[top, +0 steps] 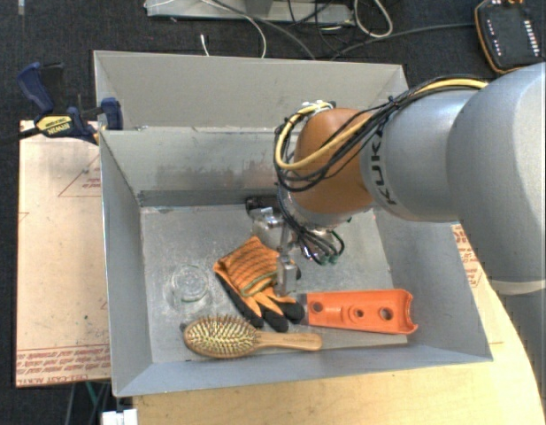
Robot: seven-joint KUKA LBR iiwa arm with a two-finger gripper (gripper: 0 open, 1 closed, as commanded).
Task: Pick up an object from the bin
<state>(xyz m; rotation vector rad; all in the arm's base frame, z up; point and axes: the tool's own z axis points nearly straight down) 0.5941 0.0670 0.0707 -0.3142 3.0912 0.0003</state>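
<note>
The claw [288, 280] points down onto the right edge of the orange-and-black glove [249, 268] in the bin [122, 255], seemingly placed to pinch its fabric; whether it is open cannot be told.

You see the bin [122, 237] in dull grey metal, floor scuffed paler. Glove [248, 268]: orange with thin dark ribbing, black fingertips. Plastic piece [361, 312]: plain bright orange. Hairbrush [224, 336]: tan wood, pale bristles. Cup [190, 283]: clear. Your arm [467, 149] is silver-grey, its wrist cover [330, 162] brownish orange, its cables [299, 149] yellow and black. End effector [286, 277]: grey metal.
</note>
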